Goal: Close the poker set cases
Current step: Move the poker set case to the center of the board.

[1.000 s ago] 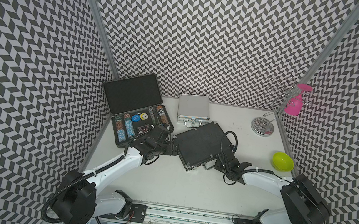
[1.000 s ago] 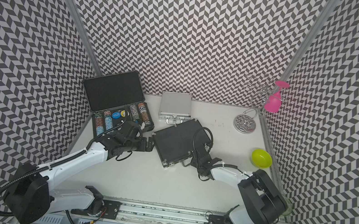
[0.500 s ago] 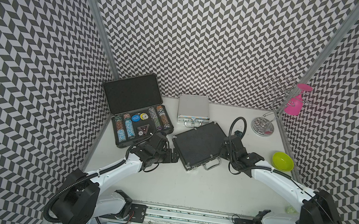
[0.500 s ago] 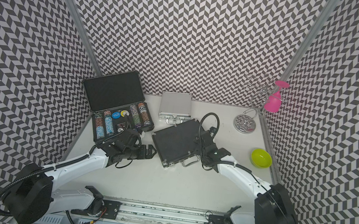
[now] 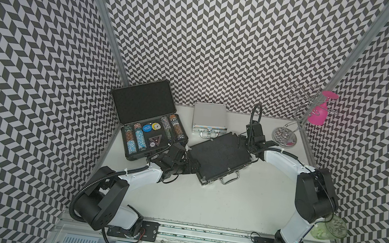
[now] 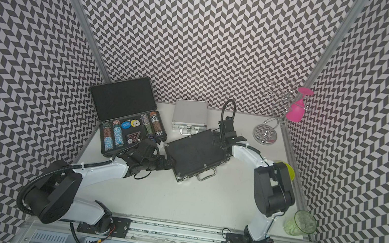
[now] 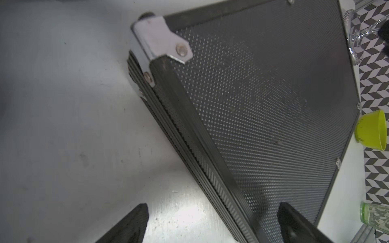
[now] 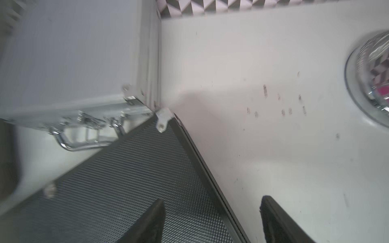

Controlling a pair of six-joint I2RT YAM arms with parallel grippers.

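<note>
Ribbed case (image 5: 143,102) open; silver case (image 5: 209,115), med case (image 5: 219,154) shut

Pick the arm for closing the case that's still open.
Left. The open ribbed black case sits on that arm's side, right beside the left end effector, which is open and empty. The right end effector is across the closed medium black case, farther off.

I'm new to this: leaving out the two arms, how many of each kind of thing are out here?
Poker cases: 3 (open black case, silver case, closed black case)
Cups and glasses: 3 (pink glass, lime cup, green tumbler)
Wire rack: 1
Total: 7
</note>
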